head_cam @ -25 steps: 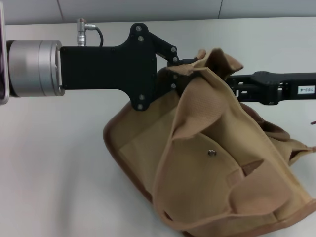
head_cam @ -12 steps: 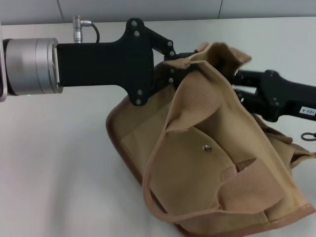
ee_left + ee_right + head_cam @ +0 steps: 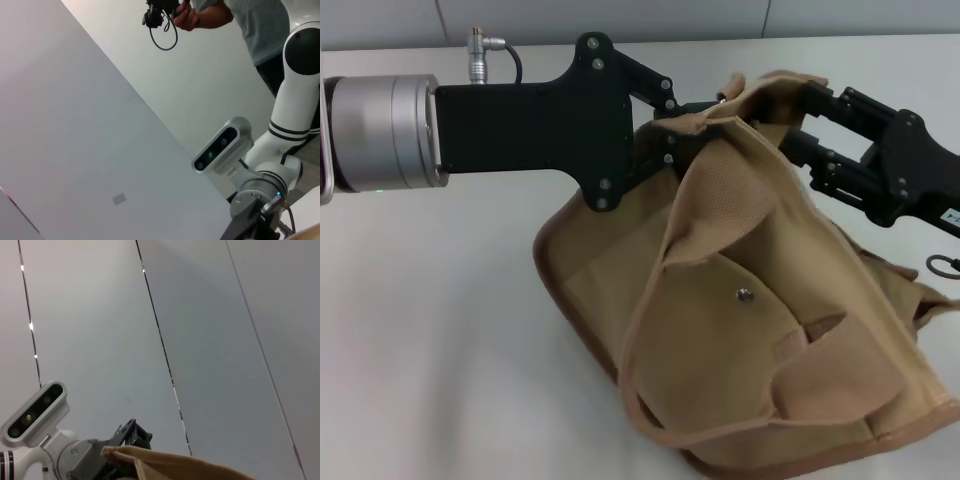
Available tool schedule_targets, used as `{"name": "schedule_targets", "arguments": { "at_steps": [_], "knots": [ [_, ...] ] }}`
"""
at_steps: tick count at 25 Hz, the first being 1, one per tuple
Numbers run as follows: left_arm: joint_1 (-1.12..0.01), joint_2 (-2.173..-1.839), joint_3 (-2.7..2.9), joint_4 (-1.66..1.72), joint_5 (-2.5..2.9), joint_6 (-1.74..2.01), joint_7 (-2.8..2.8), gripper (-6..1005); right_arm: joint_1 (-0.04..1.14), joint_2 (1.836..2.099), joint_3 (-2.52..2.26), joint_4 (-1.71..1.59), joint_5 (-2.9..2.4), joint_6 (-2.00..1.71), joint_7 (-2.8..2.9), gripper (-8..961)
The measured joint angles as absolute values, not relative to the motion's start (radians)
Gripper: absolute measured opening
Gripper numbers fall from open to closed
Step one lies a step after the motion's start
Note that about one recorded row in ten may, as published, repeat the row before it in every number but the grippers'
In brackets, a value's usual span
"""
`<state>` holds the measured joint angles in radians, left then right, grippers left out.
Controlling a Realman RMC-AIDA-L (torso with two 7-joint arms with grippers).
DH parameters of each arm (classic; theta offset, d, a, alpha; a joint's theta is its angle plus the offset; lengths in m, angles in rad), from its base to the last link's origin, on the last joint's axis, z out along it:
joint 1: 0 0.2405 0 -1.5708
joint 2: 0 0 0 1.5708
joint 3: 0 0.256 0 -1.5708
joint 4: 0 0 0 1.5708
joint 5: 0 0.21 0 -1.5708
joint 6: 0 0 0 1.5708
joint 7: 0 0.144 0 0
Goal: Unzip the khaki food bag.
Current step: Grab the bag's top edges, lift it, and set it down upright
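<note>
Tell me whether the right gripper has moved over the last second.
Yes. The right gripper has swung from level to slanted, its wrist end now lower against the back wall line.

We see even, bright overhead light; a soft shadow lies left of the khaki food bag [image 3: 760, 330], everything reasonably sharp.

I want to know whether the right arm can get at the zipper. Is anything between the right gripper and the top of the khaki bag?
No separate object shows between them. The right gripper is already at the top of the khaki food bag, opposite the left gripper. The bag's own folded cloth hides the zipper and the left gripper's fingertips in the head view.
</note>
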<state>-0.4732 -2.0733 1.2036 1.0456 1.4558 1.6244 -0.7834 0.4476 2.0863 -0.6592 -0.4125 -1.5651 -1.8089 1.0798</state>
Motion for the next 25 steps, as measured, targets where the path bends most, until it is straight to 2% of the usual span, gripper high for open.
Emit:
{"name": "schedule_targets", "arguments": {
  "at_steps": [5, 14, 21, 25],
  "knots": [
    [-0.473, -2.073, 1.205, 1.044, 1.455, 1.624, -0.775, 30, 0.469, 2.089, -0.666, -0.379, -1.569, -1.776, 1.018, 685],
    [-0.475, -2.073, 1.202, 1.043, 1.455, 1.621, -0.775, 30, 0.465, 2.089, -0.819, -0.405, -1.573, -1.712, 0.986, 699],
    [-0.483, -2.073, 1.2, 1.043, 1.442, 1.6, -0.775, 29, 0.313, 2.083, -0.834, -0.537, -1.576, -1.785, 0.978, 699],
    [-0.485, -2.073, 1.2, 1.043, 1.441, 1.593, -0.775, 29, 0.269, 2.081, -0.781, -0.55, -1.571, -1.814, 0.978, 699]
  ]
}}
